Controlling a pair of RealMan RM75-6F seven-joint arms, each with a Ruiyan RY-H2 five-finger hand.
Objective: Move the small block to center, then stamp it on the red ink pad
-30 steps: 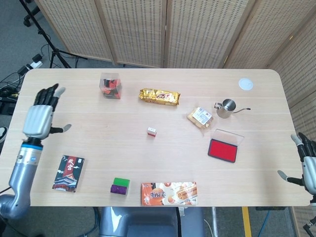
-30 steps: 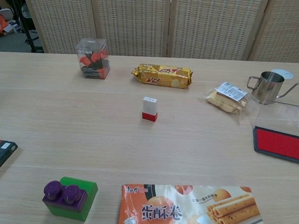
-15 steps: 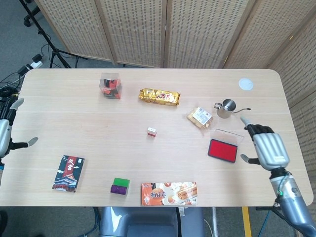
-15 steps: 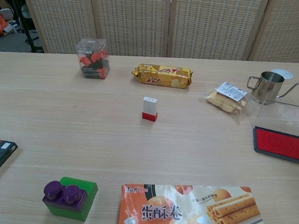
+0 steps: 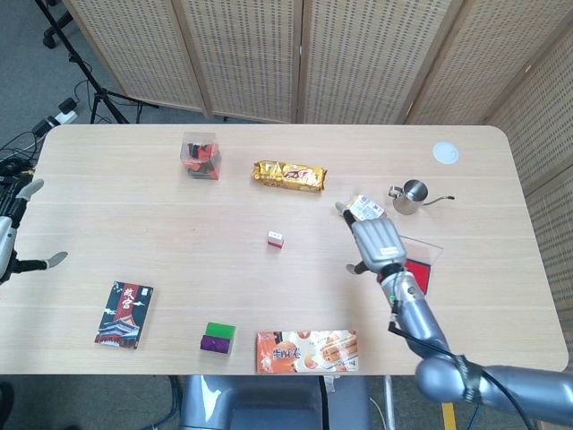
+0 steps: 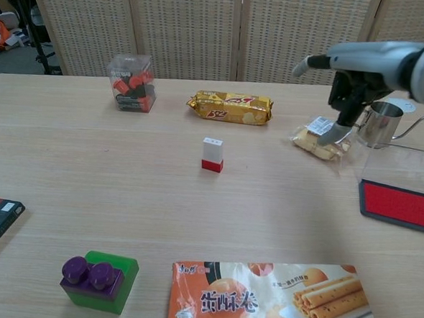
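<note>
- Your right hand (image 5: 377, 244) hangs above the table (image 5: 161, 242), fingers apart and holding nothing, its back toward the head camera. It sits right of the small block, over the near edge of the snack packet (image 5: 363, 211) and the left end of the red ink pad (image 5: 421, 273).
- In the chest view the same hand (image 6: 350, 84) shows high up, in front of the snack packet (image 6: 317, 140) and just left of the steel pitcher (image 6: 380, 124); it touches neither as far as the view tells.
- Your left hand (image 5: 7, 237) is at the far left edge of the head view, off the tabletop; fingers spread, nothing in them. The frame cuts it off in part.
- The small block (image 5: 275, 238), white top with a red base, stands upright near the middle of the table, alone, no hand on it. Chest view agrees (image 6: 212, 155).
- The red ink pad (image 6: 400, 204) lies right of the block, well apart from it, its clear lid up behind it.
- Also on the table: gold biscuit pack (image 5: 288, 175) beyond the block; clear box of red and black pieces (image 5: 200, 155) at far left; dark card box (image 5: 124, 313) at near left; green and purple brick (image 5: 218, 337); orange wafer-roll box (image 5: 306, 350) at the near edge; white round disc (image 5: 445, 152) at the far right corner.
</note>
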